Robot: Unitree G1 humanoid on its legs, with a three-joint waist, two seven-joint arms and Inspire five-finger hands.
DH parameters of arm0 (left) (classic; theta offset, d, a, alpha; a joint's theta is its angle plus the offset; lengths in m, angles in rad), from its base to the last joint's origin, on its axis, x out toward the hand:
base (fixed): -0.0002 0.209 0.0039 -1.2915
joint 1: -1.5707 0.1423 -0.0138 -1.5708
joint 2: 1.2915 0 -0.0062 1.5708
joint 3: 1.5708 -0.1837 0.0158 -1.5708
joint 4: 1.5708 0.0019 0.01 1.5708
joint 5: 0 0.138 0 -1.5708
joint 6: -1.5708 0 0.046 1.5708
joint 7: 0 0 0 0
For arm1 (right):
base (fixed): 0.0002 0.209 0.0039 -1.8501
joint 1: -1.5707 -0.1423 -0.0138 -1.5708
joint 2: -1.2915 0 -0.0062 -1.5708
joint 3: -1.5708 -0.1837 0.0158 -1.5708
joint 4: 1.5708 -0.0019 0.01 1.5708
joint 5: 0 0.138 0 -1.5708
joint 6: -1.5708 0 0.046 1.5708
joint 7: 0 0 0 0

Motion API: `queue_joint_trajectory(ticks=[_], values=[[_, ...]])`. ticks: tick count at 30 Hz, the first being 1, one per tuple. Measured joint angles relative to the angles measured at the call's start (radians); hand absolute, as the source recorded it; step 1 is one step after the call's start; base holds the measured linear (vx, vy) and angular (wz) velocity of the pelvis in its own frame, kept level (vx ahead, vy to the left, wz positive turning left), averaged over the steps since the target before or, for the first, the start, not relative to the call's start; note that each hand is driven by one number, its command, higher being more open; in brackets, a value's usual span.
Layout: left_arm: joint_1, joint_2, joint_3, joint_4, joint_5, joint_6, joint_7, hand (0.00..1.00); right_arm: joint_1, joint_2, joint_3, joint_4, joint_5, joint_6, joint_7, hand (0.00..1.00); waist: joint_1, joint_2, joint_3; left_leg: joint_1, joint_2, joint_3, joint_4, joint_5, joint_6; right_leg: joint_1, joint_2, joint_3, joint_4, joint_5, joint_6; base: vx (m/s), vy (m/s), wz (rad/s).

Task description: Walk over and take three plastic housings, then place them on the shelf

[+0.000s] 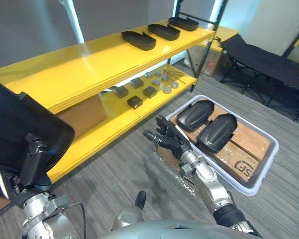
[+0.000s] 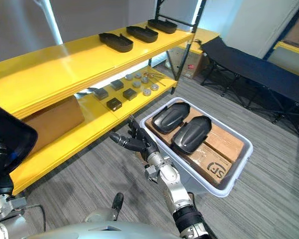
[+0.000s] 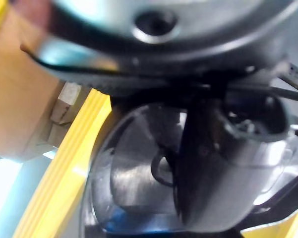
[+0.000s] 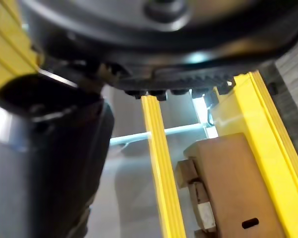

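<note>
A large black plastic housing (image 1: pixel 20 124) is held up at the left, close to the camera, with my left hand (image 1: pixel 34 154) shut on its lower edge. Two more black housings (image 1: pixel 195 113) (image 1: pixel 218 131) lie side by side on cardboard inside a white bin (image 1: pixel 258 181) on the floor. My right hand (image 1: pixel 170 142) hovers open by the bin's near left corner, fingers spread, holding nothing. The yellow shelf's top board (image 1: pixel 79 59) carries three black housings (image 1: pixel 138 40) (image 1: pixel 163 31) (image 1: pixel 183 23) in a row at its far end.
The lower yellow shelf (image 1: pixel 104 134) holds a cardboard box (image 1: pixel 82 115), small black blocks (image 1: pixel 135 102) and round metal parts (image 1: pixel 166 89). A black folding cot (image 1: pixel 268 59) stands at the far right. Grey carpet lies between shelf and bin.
</note>
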Motion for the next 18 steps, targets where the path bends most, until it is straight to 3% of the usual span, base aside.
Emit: queue_joint_trajectory(ticks=[1, 2, 3, 4, 7, 9, 11, 12, 14, 17, 18], values=[[-0.01, 0.004, -0.01, 0.001, 0.0, 0.005, -0.02, 0.0, 0.003, -0.002, -0.003, 0.0, -0.001, 0.008, -0.013, 1.0, -0.004, -0.016, 0.005, -0.008, -0.003, 0.03, 0.005, -0.013, 0.005, 0.008, -0.016, -0.028, -0.012, 0.001, 0.001, -0.06, 0.071, 0.78], [-0.019, 0.005, -0.012, -0.002, -0.001, 0.006, -0.05, 0.0, 0.006, -0.005, -0.011, -0.001, -0.002, 0.017, -0.027, 1.0, 0.005, -0.008, 0.012, -0.026, -0.008, 0.052, 0.043, -0.004, 0.032, 0.014, -0.02, -0.042, -0.011, -0.001, 0.006, -0.04, 0.084, 0.61], [-0.02, 0.009, -0.008, -0.007, -0.001, 0.006, -0.071, 0.0, 0.005, -0.013, -0.018, -0.001, -0.005, 0.02, -0.035, 1.0, 0.011, 0.009, 0.019, -0.02, -0.003, 0.049, 0.052, 0.032, 0.038, 0.031, -0.015, -0.041, 0.005, -0.011, 0.022, -0.02, 0.057, 0.39], [-0.019, 0.013, -0.008, -0.007, -0.001, 0.012, -0.08, 0.0, 0.011, -0.009, -0.021, -0.001, -0.015, 0.024, -0.042, 1.0, 0.007, 0.008, 0.018, -0.016, -0.011, 0.047, 0.04, 0.029, 0.042, 0.029, -0.024, -0.043, 0.012, -0.012, 0.023, 0.0, 0.053, 0.28], [-0.021, 0.018, -0.032, -0.019, 0.004, 0.024, -0.11, 0.0, 0.015, -0.02, -0.059, -0.001, -0.041, 0.024, -0.046, 1.0, 0.002, 0.023, 0.027, -0.003, -0.043, 0.051, 0.005, 0.038, 0.05, 0.005, -0.073, -0.034, 0.088, -0.038, 0.011, 0.01, 0.057, 0.14], [-0.031, 0.04, -0.062, -0.019, 0.009, 0.045, -0.13, 0.0, 0.031, -0.021, -0.09, -0.002, -0.042, 0.024, -0.049, 1.0, -0.014, 0.026, 0.036, 0.01, -0.065, 0.039, 0.006, 0.033, 0.06, -0.005, -0.102, 0.034, 0.149, -0.062, -0.027, 0.03, 0.041, 0.29], [-0.069, 0.1, -0.132, -0.018, 0.025, 0.084, -0.175, 0.0, 0.076, -0.025, -0.132, -0.018, -0.042, 0.023, -0.066, 1.0, -0.068, 0.03, 0.053, 0.035, -0.093, -0.031, 0.005, 0.038, 0.074, -0.018, -0.117, 0.204, 0.271, -0.073, -0.04, 0.05, 0.026, 0.88], [-0.088, 0.125, -0.153, -0.017, 0.048, 0.087, -0.194, 0.0, 0.096, -0.025, -0.142, -0.035, -0.041, 0.023, -0.075, 1.0, -0.083, 0.027, 0.063, 0.04, -0.096, -0.049, 0.004, 0.039, 0.075, -0.029, -0.113, 0.269, 0.304, -0.094, -0.059, 0.03, -0.022, 0.78], [-0.111, 0.163, -0.182, -0.015, 0.059, 0.089, -0.227, 0.0, 0.14, -0.028, -0.151, -0.08, -0.041, 0.021, -0.084, 1.0, -0.097, 0.024, 0.068, 0.033, -0.101, -0.059, 0.0, 0.041, 0.073, -0.034, -0.091, 0.351, 0.296, -0.119, -0.065, -0.01, -0.09, 0.44], [-0.115, 0.173, -0.187, -0.01, 0.061, 0.088, -0.238, 0.0, 0.15, -0.039, -0.151, -0.114, -0.046, -0.006, -0.082, 1.0, -0.105, 0.028, 0.07, -0.021, -0.095, -0.045, 0.003, 0.068, 0.05, -0.027, -0.058, 0.358, 0.177, -0.167, -0.021, -0.04, -0.144, 0.02], [-0.115, 0.169, -0.194, 0.006, 0.061, 0.089, -0.24, 0.0, 0.149, -0.053, -0.16, -0.115, -0.052, -0.01, -0.074, 1.0, -0.108, 0.057, 0.086, -0.029, -0.076, -0.041, 0.004, 0.088, 0.045, -0.022, -0.034, 0.363, 0.152, -0.165, 0.028, -0.13, -0.175, -0.01]])
